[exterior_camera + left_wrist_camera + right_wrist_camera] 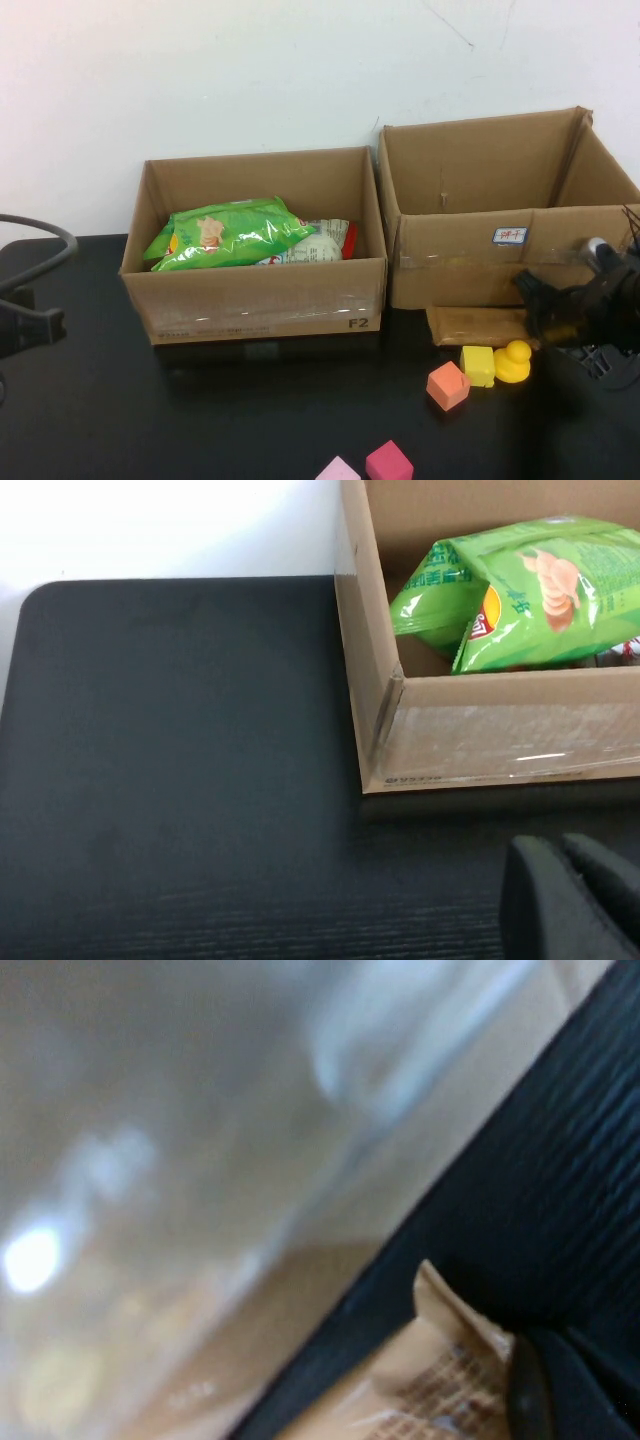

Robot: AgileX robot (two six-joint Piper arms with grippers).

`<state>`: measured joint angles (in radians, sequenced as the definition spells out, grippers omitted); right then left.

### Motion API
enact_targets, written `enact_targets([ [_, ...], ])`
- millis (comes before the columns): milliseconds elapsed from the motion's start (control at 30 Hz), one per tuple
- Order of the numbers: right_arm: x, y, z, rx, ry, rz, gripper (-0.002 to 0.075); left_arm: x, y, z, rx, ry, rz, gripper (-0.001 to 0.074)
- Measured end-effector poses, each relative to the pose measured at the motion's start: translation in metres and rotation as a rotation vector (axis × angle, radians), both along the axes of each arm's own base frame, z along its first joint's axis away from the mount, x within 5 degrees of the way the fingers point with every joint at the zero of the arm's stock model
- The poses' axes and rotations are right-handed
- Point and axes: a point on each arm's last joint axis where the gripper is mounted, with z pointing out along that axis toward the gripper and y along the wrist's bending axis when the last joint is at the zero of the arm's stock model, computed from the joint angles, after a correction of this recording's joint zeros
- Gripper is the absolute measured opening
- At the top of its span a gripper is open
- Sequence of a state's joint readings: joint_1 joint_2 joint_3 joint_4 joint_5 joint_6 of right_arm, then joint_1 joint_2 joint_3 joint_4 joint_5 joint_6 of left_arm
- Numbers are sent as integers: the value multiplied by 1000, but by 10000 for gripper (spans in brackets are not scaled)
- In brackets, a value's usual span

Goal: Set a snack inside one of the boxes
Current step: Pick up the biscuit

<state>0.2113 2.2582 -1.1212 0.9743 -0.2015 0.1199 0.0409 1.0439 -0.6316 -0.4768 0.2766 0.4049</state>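
A flat brown snack packet [478,325] lies on the black table just in front of the right cardboard box [470,262], which looks empty. My right gripper [532,298] is at the packet's right end; in the right wrist view its fingers [527,1390] are closed on the edge of the tan packet [420,1380]. The left cardboard box [255,300] holds a green chips bag [225,233] and other snack bags. My left gripper [565,875] is shut and empty, high over the table left of that box [500,735].
A yellow duck [513,361], a yellow block [478,365] and an orange block [447,385] sit in front of the packet. A pink block [338,470] and a magenta block [389,462] lie at the front edge. A white wall stands behind the boxes.
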Motion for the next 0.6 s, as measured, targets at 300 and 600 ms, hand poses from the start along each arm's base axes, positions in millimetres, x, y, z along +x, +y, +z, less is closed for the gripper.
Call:
enact_targets([
  [300,-6,8,-3,-7,64,152,1,0,0,0,-2,0,1,-1],
  [600,-39,3,-2,-24,143,203,1,0,0,0,-2,0,1,-1],
])
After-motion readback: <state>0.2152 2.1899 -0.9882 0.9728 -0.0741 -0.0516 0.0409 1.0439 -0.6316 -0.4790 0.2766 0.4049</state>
